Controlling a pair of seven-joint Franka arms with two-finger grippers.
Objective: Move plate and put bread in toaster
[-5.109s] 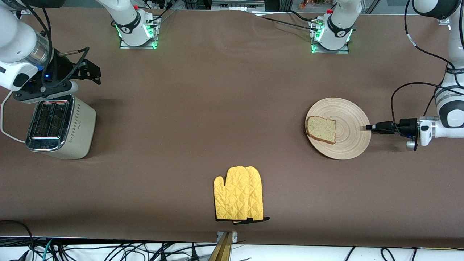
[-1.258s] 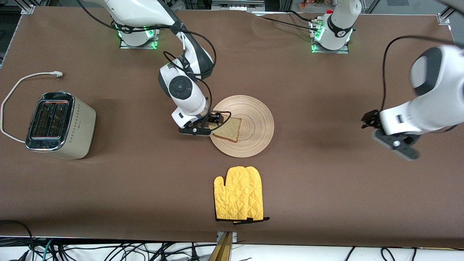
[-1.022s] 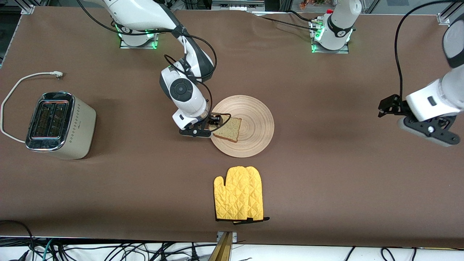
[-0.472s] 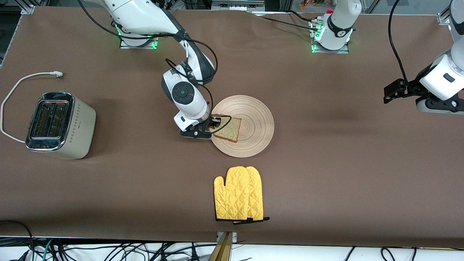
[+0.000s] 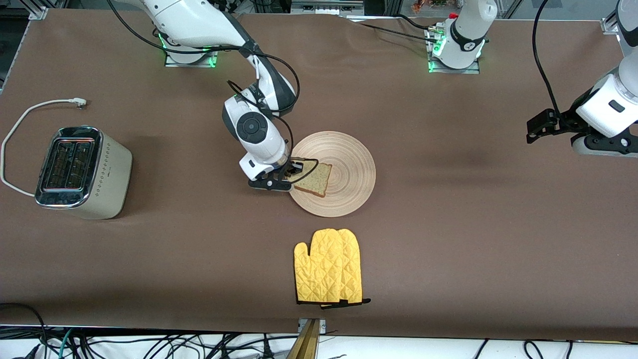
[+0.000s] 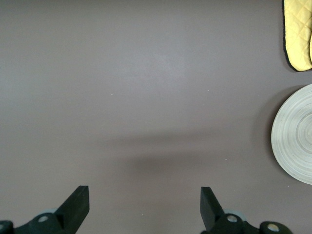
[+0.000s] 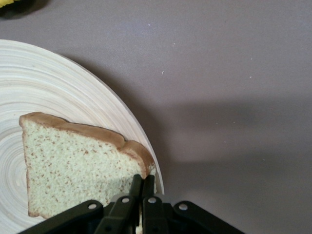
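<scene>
The light-wood plate [image 5: 349,159] lies mid-table with the bread [image 5: 314,179] on the part of it toward the right arm's end. My right gripper [image 5: 291,172] is low at that rim. In the right wrist view its fingers are pressed together [image 7: 142,179] on the crust corner of the bread [image 7: 73,165], just inside the plate's rim [image 7: 48,87]. The cream toaster [image 5: 79,172] stands at the right arm's end of the table, slots up and empty. My left gripper [image 5: 536,129] hangs open and empty over bare table at the left arm's end [image 6: 145,195].
A yellow oven mitt [image 5: 329,267] lies nearer to the front camera than the plate; its edge shows in the left wrist view [image 6: 300,34], as does the plate [image 6: 297,131]. The toaster's white cord [image 5: 30,112] loops on the table beside it.
The plate with the bread went from the left arm's end to mid-table. The left arm let go and withdrew upward. The right gripper came from the toaster to the bread and settled on it.
</scene>
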